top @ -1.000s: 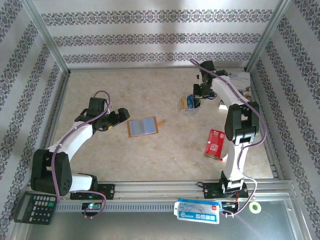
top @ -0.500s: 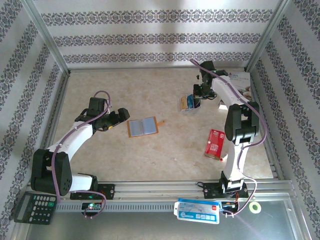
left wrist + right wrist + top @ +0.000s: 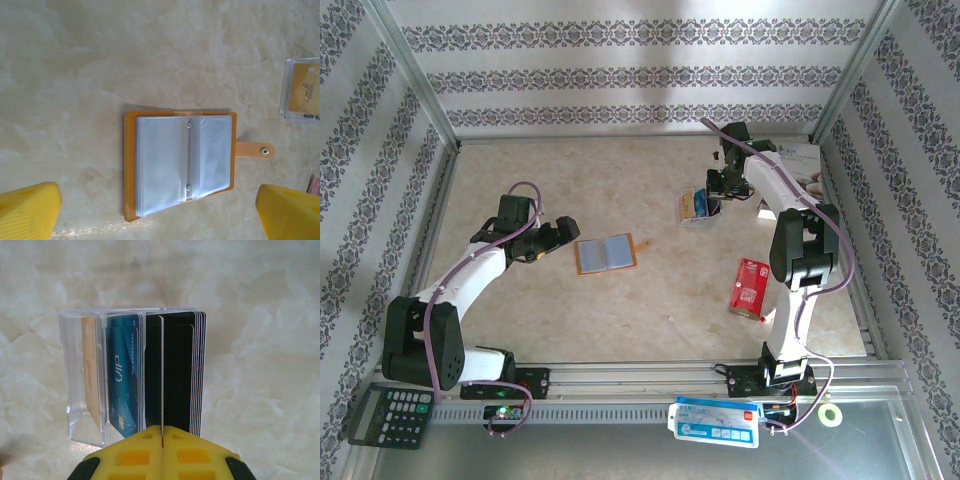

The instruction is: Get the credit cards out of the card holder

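Staying unmoved this past second | pinching card point(image 3: 161, 370) into clear box point(image 3: 75, 390) at 1 o'clock with right gripper point(image 3: 162, 434) | keeping left gripper point(image 3: 558, 232) spread at 9 o'clock of open card holder point(image 3: 606, 254) mid-table | likely nearing finish

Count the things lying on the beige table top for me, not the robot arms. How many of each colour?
Orange: 1, the card holder
Clear: 1, the box of cards
Red: 1, the packet
White: 1, the book
Total: 4
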